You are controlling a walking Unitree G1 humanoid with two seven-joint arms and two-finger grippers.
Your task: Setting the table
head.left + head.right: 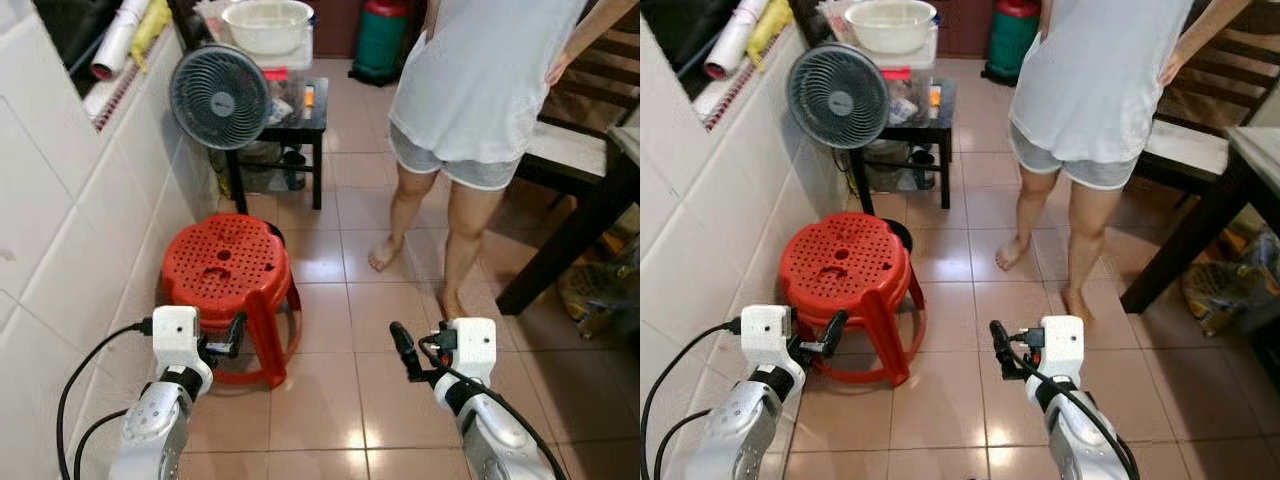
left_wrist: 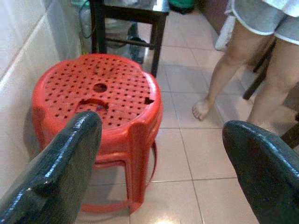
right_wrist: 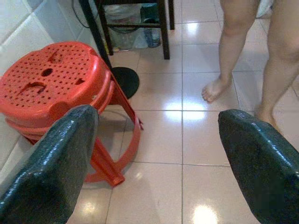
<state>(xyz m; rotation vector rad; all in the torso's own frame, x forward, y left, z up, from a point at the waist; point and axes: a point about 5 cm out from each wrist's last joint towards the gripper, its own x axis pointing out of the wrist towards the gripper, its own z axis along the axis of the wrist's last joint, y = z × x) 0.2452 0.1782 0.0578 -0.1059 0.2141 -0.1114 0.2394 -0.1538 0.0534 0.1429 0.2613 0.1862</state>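
Looking down from the left eye view, a stack of red stools [image 1: 232, 275] is seen on the tiled floor [image 1: 330, 400], set close against the white tiled wall [image 1: 70, 230]. The left gripper [image 1: 236, 335] is held just in front of the stools' near edge, and the right gripper [image 1: 402, 350] is raised over bare tiles to the right, well apart from them. A person [image 1: 470, 110] in a white top and grey shorts is seen standing barefoot farther back. A grey fan [image 1: 220, 97] is placed beside a small black side table [image 1: 300, 125], on which a white bowl [image 1: 268, 25] is stacked on other things.

From the right eye view, the same scene is given; a dark dining table [image 1: 1230, 200] is caught at the right edge, beside the person.

In the left wrist view, the two black fingers [image 2: 60, 172] are spread wide with nothing between them, and the stools' perforated seat is framed just beyond.

In the right wrist view, the fingers [image 3: 56, 163] are likewise parted and empty, with the stools off to one side and the person's bare feet [image 3: 214, 89] on the tiles ahead.
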